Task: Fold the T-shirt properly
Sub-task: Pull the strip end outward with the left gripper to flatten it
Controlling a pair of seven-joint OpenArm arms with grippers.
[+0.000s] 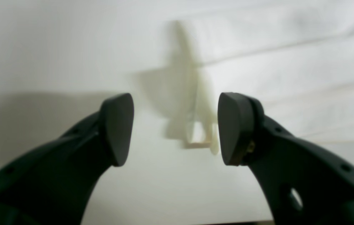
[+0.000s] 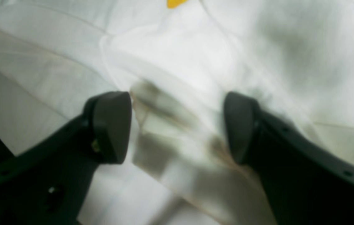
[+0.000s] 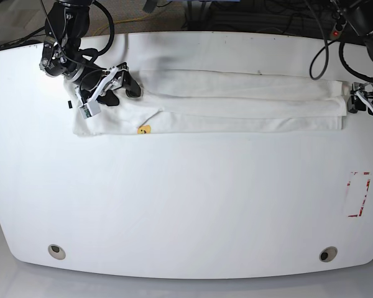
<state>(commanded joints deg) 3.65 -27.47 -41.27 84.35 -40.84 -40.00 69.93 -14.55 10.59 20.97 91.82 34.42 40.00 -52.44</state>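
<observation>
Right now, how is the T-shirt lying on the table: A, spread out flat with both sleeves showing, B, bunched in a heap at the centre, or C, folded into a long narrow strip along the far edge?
C: the T-shirt lies as a long strip across the far side of the white table.

White oval table (image 3: pixel 186 205) filling most of the base view, surface smooth and bare across its near half. Two small round metal-ringed holes near the front edge: left hole (image 3: pixel 56 251), right hole (image 3: pixel 327 254). Small upright rectangle outlined in red tape (image 3: pixel 359 194) close to the right edge, its outline broken in places. Black cables (image 3: pixel 261 22) bunched on the dark floor behind the far edge, with a thin yellow cable (image 3: pixel 140 23) trailing among them.
</observation>
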